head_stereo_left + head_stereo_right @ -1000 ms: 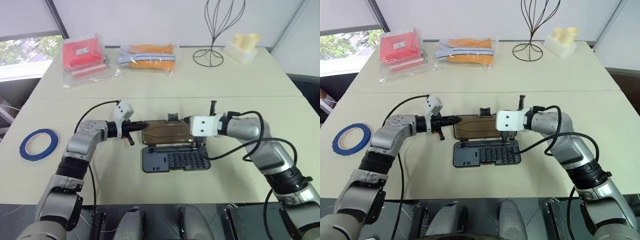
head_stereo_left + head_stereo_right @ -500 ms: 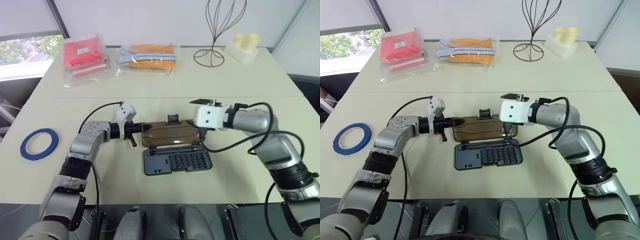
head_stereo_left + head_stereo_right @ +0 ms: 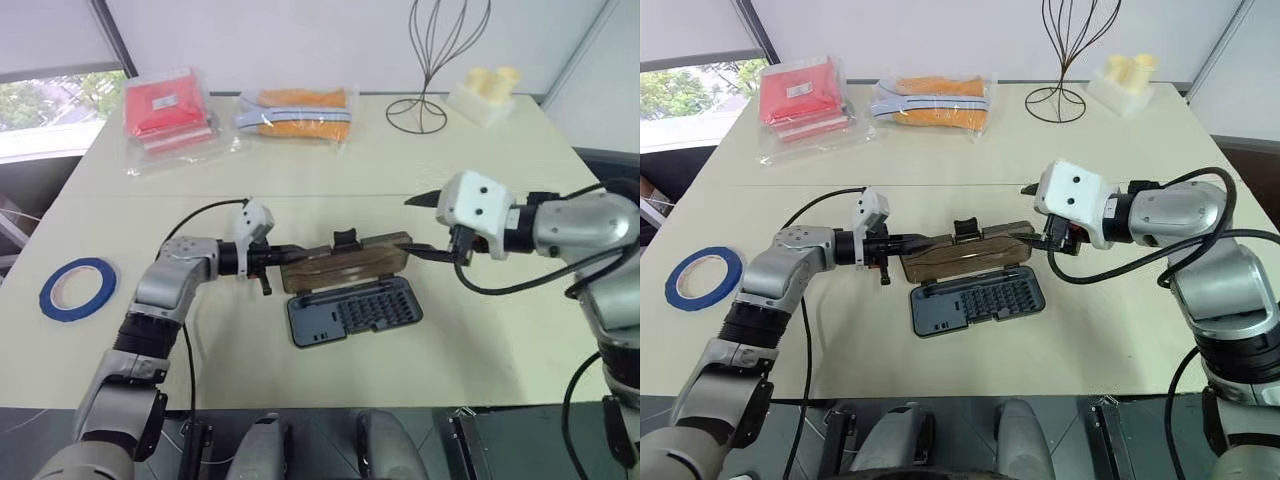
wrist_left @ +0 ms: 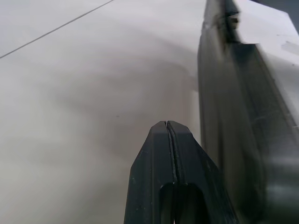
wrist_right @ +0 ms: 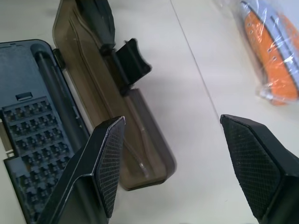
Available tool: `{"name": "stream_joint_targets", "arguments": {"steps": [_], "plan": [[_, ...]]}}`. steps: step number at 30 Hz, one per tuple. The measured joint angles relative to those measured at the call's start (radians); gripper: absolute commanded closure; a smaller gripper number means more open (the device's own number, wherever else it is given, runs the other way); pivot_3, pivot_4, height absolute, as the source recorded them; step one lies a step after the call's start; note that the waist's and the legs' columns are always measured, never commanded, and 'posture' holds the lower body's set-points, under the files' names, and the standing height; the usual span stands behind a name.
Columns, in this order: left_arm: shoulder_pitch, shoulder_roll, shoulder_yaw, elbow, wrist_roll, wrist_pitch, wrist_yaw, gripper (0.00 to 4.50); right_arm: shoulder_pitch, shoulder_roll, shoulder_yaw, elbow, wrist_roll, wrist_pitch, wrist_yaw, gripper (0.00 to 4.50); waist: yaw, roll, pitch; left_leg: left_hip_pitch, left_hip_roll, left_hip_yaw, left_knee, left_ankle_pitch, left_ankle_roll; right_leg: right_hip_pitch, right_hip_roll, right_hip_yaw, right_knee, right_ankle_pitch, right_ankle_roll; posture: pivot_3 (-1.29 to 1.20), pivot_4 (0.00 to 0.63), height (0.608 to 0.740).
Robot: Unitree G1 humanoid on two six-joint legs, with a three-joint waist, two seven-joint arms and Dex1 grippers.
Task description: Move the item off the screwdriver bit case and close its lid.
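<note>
While the pale table stretches out wide under me, the screwdriver bit case sits near its front edge, dark tray open with its rows of bits showing. Its lid, the smoky brown panel, tilts up off the table along the far side of the tray, black latch tab sticking up on its far edge. My left gripper comes in from the left, fingers pressed tightly together, tip right at the left end of that lid — whether it actually touches, I can't tell. My right gripper is at the lid's right end, fingers partly open with nothing gripped between them. Far off to the left, well apart from the case, the blue tape roll lies flat on the table. Over at the far side lie a red packet and an orange one, both in clear wrap.
</note>
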Motion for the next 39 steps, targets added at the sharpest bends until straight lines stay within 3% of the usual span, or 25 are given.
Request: {"name": "stream_joint_targets", "arguments": {"steps": [10,20,29,39], "plan": [[0.003,0.004,-0.029,-0.109,-0.03,0.041,-0.046,4.5,-0.077,0.026,-0.035,0.015,0.085,0.066,-0.091,1.13,0.0,0.0,0.0,0.0,0.0,0.0,0.0,0.0,0.0,0.0,0.0,0.0,0.0,0.0,0.0,0.0,0.15,0.74],[0.049,0.164,-0.057,-0.261,-0.145,0.216,-0.212,4.5,-0.081,0.029,-0.046,0.032,0.127,0.083,-0.129,1.13,0.001,0.0,0.0,0.0,0.0,0.0,0.0,-0.003,0.005,0.0,0.0,0.0,0.0,0.0,0.0,0.0,0.15,0.74],[0.046,0.007,-0.191,-0.128,-0.079,0.164,-0.175,4.5,0.065,-0.012,-0.017,-0.009,0.182,0.122,-0.108,1.13,0.001,0.0,0.0,-0.001,0.0,0.0,0.0,-0.003,0.005,0.0,0.0,0.0,0.0,0.0,0.0,0.0,0.15,0.74],[0.021,0.018,-0.245,-0.071,-0.005,0.003,-0.212,4.5,0.22,0.004,-0.015,-0.043,0.274,0.143,-0.097,1.13,0.002,0.001,-0.002,0.005,0.0,0.0,0.0,-0.004,0.006,0.005,0.0,0.0,0.0,0.0,0.0,0.0,0.15,0.74]]}}
